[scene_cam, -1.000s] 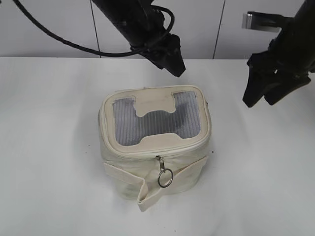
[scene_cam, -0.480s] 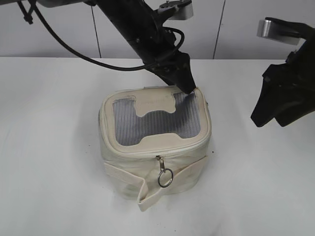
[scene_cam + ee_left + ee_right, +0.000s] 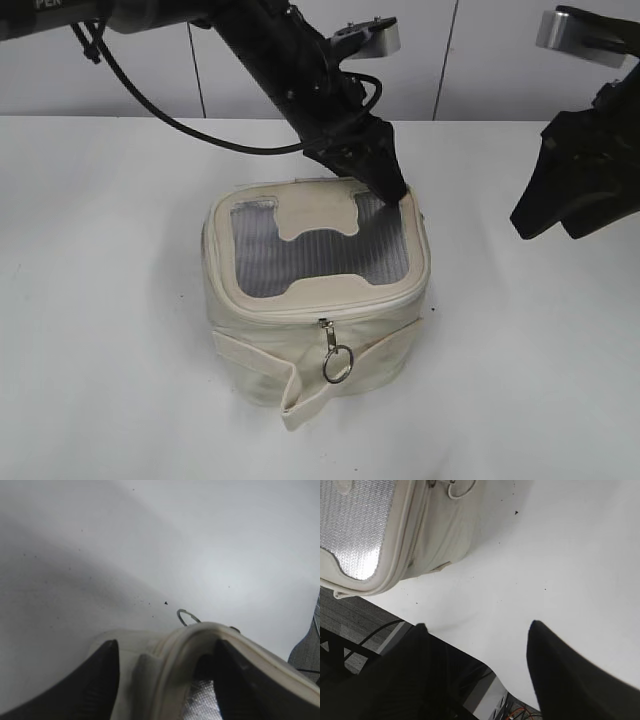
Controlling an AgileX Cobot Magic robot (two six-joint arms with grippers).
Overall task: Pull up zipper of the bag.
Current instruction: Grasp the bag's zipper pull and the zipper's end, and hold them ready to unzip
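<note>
White table, plain and matte, flecked with a few tiny dark specks. Carrying directly only the cream bag near its middle, upright on its base, loose strap end touching the surface in front.

table: white, few dark specks | wall: pale panels, vertical seams | floor: grey
</note>
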